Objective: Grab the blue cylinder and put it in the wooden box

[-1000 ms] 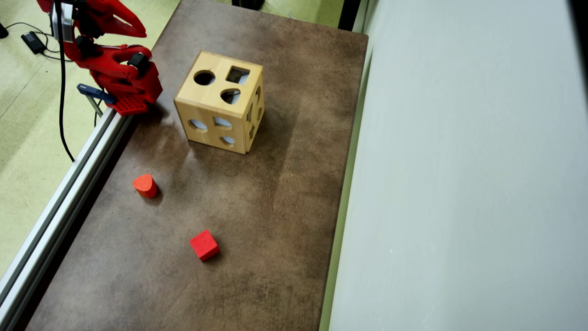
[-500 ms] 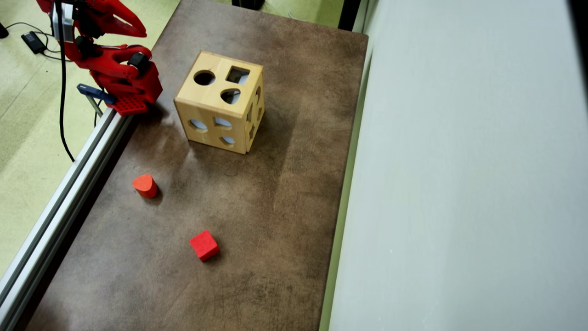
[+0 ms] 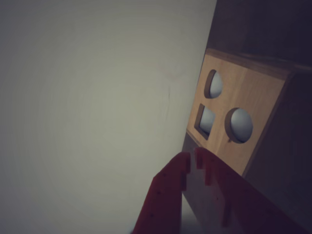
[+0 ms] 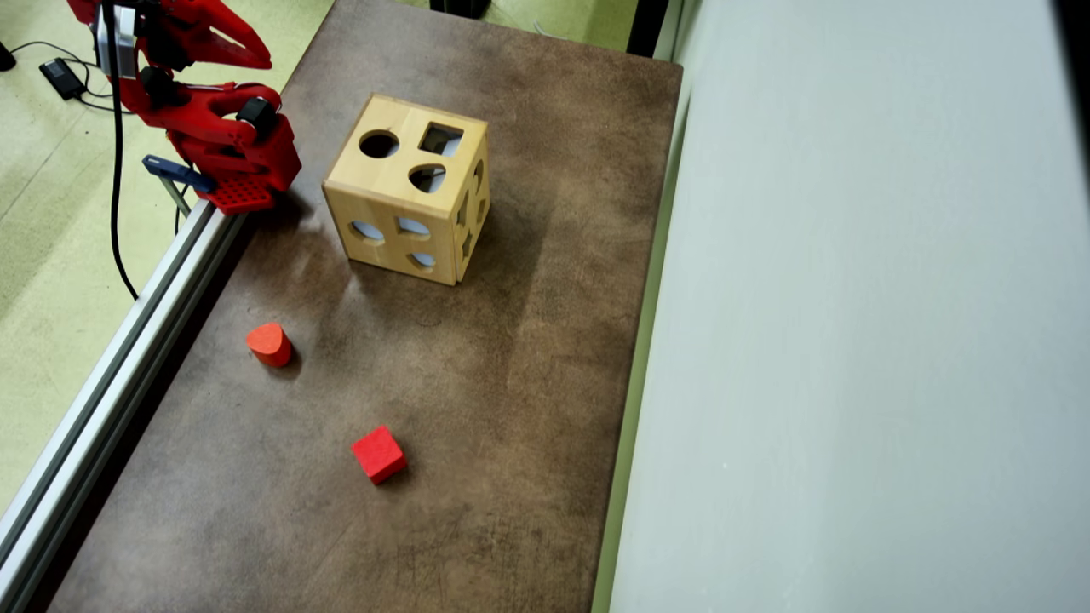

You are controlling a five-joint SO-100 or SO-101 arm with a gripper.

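I see my gripper [image 3: 192, 158] with fingers nearly pressed together on nothing beside the wooden box [image 4: 409, 200], blue cylinder nowhere in either view; risk is searching blind and grabbing the red cube [image 4: 378, 454] instead.

The wooden box [image 4: 407, 200] is pale, smooth wood; the table [image 4: 477, 409] looks matt, mottled brown. The rail [image 4: 111, 358] is brushed metal.

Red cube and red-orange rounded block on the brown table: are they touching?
Apart. The overhead view shows bare brown table between the red cube and the red-orange rounded block.
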